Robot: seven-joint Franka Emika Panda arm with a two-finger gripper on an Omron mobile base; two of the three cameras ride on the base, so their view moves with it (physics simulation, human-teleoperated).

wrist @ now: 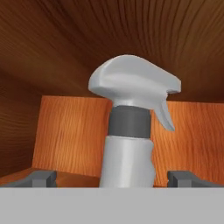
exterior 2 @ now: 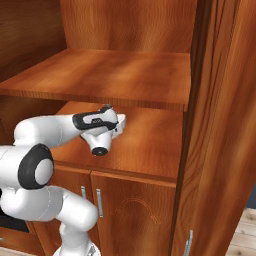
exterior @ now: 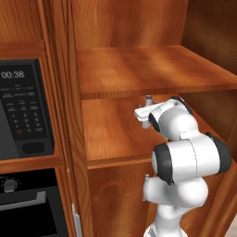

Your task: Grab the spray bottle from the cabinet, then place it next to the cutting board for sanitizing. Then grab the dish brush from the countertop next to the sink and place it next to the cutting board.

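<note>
- Gripper (wrist: 112, 178): in the hand view we see its two dark fingertips (wrist: 41, 178) spread wide, one on each side of the spray bottle (wrist: 127, 131), with clear gaps between tips and bottle. The jaws stand open and nothing is gripped; we see no contact.
- The spray bottle stands upright between the tips, on the lower shelf (exterior: 111, 139) of the cabinet (exterior: 134, 28) (pale body, dark collar, grey trigger head, nozzle pointing to the right of the hand view).
- In the left base view, the bottle (exterior: 147, 111) shows as a thin grey sliver beyond the hand, mostly hidden by the wrist; the gripper (exterior: 144, 116) reaches in under the upper shelf (exterior: 148, 69).
- In the right base view we see the hand (exterior 2: 102, 131) lying over the lower shelf (exterior 2: 150, 145), with the forearm coming in from the left; we cannot make out the bottle or the fingers there.
- The hand view alone gives the gap between fingers and bottle; the base views give the shelf level.
- Surface: both shelves are flat reddish-brown wood, as is the cabinet's back wall (wrist: 74, 131).
- Room: a black microwave (exterior: 23, 111) with a lit clock sits in the wall left of the cabinet, with an oven (exterior: 28, 203) below it. Below the lower shelf are closed doors with metal handles (exterior 2: 98, 202). A strip of pale wooden floor (exterior 2: 245, 227) shows at the lower right of the right base view.
</note>
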